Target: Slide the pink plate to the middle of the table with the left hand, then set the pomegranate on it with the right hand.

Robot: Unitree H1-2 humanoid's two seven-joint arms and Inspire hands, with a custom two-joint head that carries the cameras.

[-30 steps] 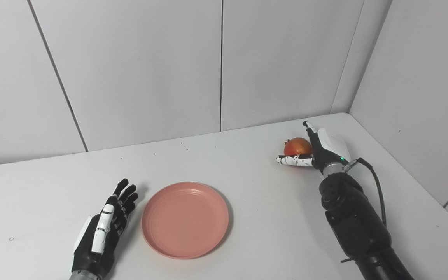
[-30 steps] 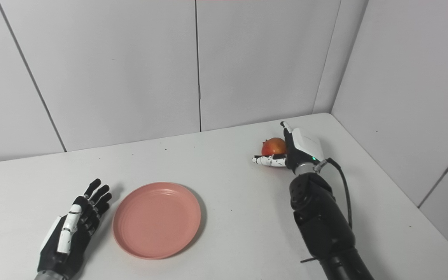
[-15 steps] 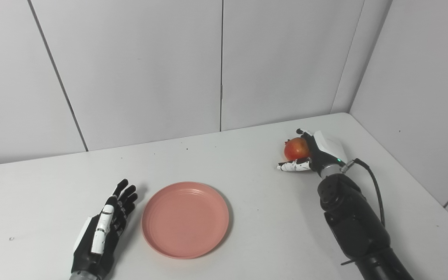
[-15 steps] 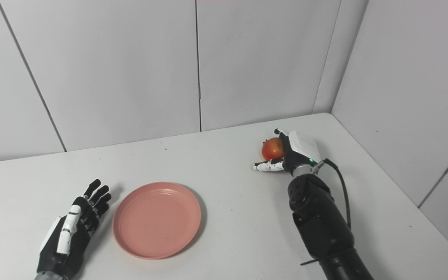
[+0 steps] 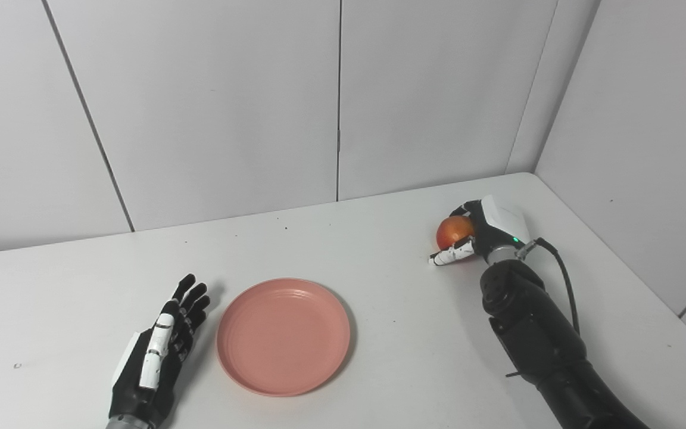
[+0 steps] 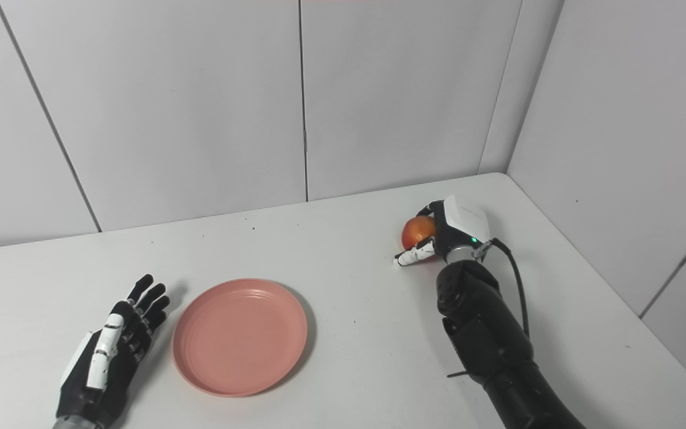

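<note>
on table: one plate (image 5: 283, 336), one pomegranate (image 5: 451, 230)

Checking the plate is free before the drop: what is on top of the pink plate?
Nothing: the pink plate is bare. The pomegranate sits far right in the right hand. Whatever is under the plate is hidden.

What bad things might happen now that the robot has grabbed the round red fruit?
The pomegranate is round, and the right hand wraps only part of it, so it might slip out and roll across the table. It also sits far from the pink plate, so a drop along the way seems possible. The plate is shallow, so the fruit may roll off if released too early. The left hand lies open beside the plate.
</note>
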